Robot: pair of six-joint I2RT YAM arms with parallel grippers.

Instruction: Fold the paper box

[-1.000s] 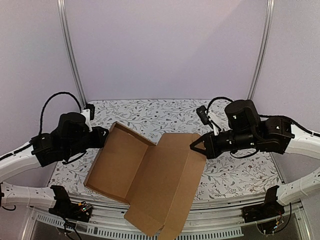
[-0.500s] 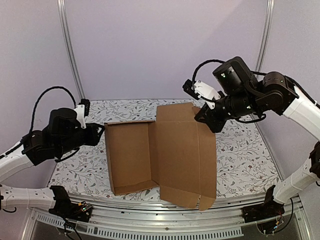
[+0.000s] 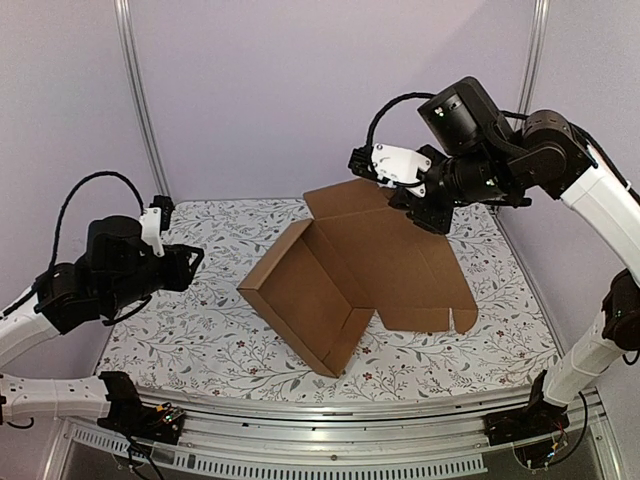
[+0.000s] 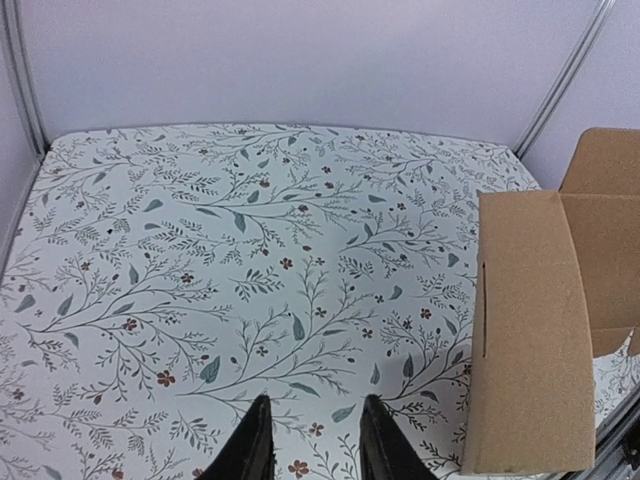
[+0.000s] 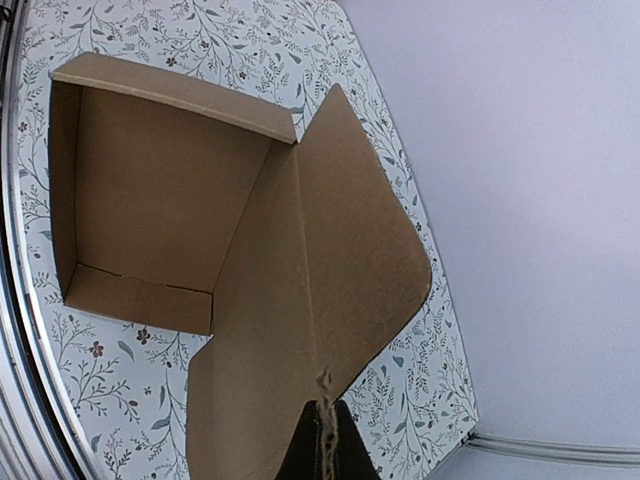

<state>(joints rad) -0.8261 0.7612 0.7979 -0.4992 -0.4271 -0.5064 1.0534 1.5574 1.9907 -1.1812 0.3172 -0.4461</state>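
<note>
Floral table (image 3: 200, 340) beneath creased brown paper box (image 3: 400, 270); right fingers (image 5: 306, 455) tight on it, left fingers (image 4: 250, 450) apart.

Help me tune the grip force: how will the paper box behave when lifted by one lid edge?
Probably light: the right gripper holds the paper box by one lid edge alone. Likely stiff across its flat-looking panels but hinging at creases, so the tray part may swing. Its low corner may drag on the table.

The paper box (image 3: 400, 260) and table (image 3: 190, 340) are looking matt
Plain brown cardboard is forming the box; a smooth floral-printed cover is lying over the table.
</note>
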